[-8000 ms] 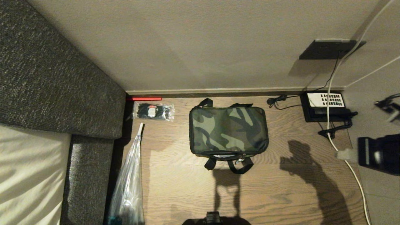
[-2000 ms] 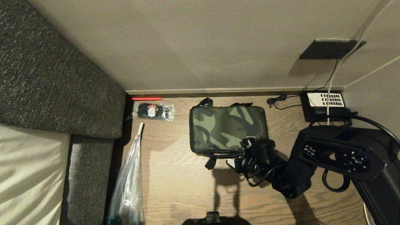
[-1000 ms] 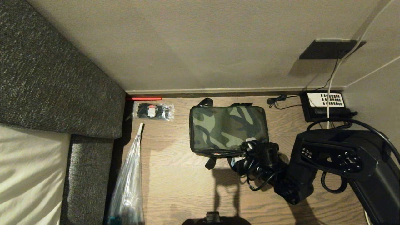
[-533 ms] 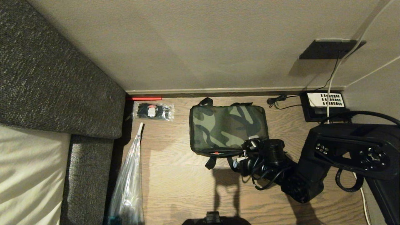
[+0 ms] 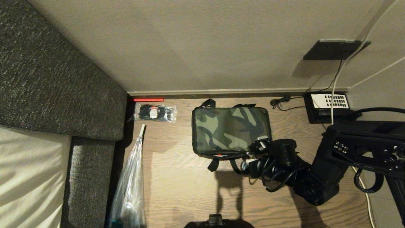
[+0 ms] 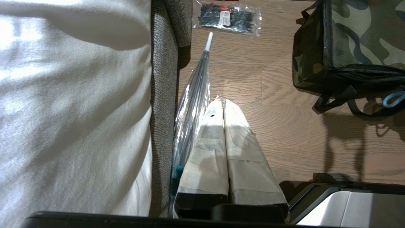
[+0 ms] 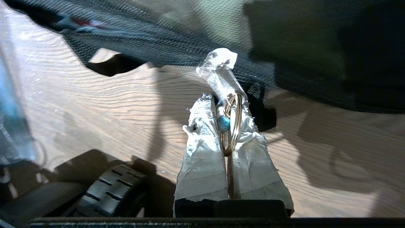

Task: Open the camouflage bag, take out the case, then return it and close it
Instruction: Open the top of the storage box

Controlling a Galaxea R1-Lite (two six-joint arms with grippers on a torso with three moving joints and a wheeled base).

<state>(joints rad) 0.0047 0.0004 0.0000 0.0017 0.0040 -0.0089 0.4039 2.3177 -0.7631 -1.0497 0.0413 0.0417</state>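
The camouflage bag (image 5: 231,129) lies flat on the wooden floor by the wall, its lid down. A thin slit with a red spot shows along its near edge. My right gripper (image 5: 253,154) is at the bag's near right corner. In the right wrist view it (image 7: 221,101) is shut on the metal ring (image 7: 232,123) of the zipper pull, which carries a blue cord knot (image 7: 224,123) and a taped tab (image 7: 220,68). The case is hidden. My left gripper (image 6: 221,103) hangs parked and shut, well left of the bag (image 6: 357,34).
A clear-wrapped umbrella (image 5: 131,183) lies along the grey upholstered bed base (image 5: 47,79). A packet of black cable ties (image 5: 155,112) sits left of the bag. A black telephone (image 5: 329,106) with cables stands at the back right. The wall runs just behind the bag.
My right gripper has slid to the right along the bag's near edge, still shut on the ring pull. The bag and the left arm have stayed put.
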